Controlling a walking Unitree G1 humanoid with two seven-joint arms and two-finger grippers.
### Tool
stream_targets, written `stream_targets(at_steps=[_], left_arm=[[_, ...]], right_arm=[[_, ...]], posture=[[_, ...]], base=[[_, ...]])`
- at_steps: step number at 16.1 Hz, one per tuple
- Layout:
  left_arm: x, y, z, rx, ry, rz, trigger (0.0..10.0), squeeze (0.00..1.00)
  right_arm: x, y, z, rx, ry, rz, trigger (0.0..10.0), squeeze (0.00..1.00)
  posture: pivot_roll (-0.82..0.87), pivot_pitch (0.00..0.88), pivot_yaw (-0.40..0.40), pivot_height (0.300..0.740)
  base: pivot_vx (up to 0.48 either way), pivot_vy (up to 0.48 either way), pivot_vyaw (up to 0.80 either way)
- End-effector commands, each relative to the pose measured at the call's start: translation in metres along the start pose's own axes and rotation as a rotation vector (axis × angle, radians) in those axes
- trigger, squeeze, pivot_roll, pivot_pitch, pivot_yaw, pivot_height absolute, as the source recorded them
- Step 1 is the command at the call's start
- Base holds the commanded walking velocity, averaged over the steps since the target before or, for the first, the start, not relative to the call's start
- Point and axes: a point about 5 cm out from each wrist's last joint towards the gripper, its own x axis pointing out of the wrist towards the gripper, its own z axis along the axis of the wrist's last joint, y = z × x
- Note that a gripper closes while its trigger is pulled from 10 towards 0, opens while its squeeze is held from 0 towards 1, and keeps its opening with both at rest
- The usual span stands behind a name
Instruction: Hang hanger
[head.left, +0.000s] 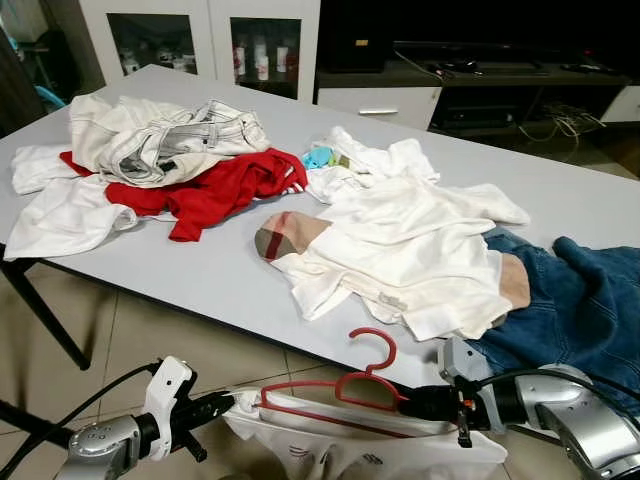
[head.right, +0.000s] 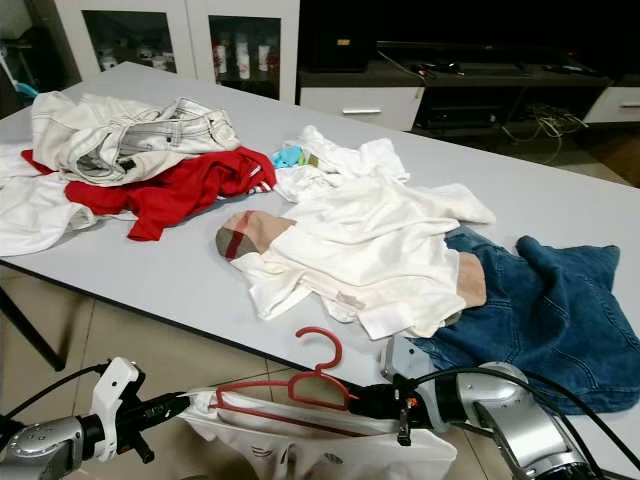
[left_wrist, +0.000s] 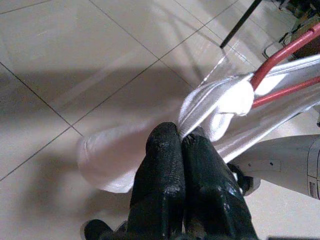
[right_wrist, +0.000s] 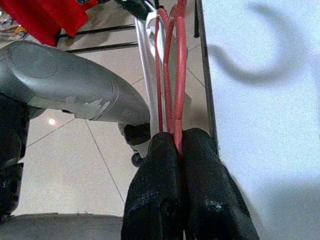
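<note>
While right claw (head.left: 412, 400) pinches red hanger (head.left: 340, 385) (draped), left claw (head.left: 228, 402) grips white garment (head.left: 350, 450).

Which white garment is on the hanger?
The white garment held off the table's near edge, draped on the red hanger; the others lie on the table.

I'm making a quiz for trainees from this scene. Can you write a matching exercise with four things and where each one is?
Things:
1. red hanger
2. white garment
3. red shirt
4. blue jeans

Places:
A. far left pile on the table
B. pinched by the right gripper
C. right end of the table
D. draped on the hanger, pinched by the left gripper

Pairs: 1-B, 2-D, 3-A, 4-C
</note>
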Motion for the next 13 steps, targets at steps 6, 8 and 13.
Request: stream_targets(at_steps=[6, 8, 13], left_arm=[[0.001, -0.002, 0.003, 0.012, -0.021, -0.026, 0.0, 0.0], [0.005, -0.01, 0.007, 0.036, -0.044, -0.082, 0.0, 0.0], [0.01, -0.019, 0.006, 0.033, -0.05, -0.135, 0.0, 0.0]], right_arm=[[-0.006, -0.009, -0.014, -0.045, 0.132, -0.066, 0.0, 0.0], [-0.002, -0.008, -0.006, -0.04, 0.083, -0.065, 0.0, 0.0], [0.004, -0.001, 0.017, -0.055, -0.047, 0.025, 0.0, 0.0]], posture=[[0.03, 0.0, -0.055, 0.74], [0.03, 0.0, -0.054, 0.74], [0.02, 0.0, -0.05, 0.74]], base=[[0.0, 0.0, 0.0], [0.0, 0.0, 0.0], [0.0, 0.0, 0.0]])
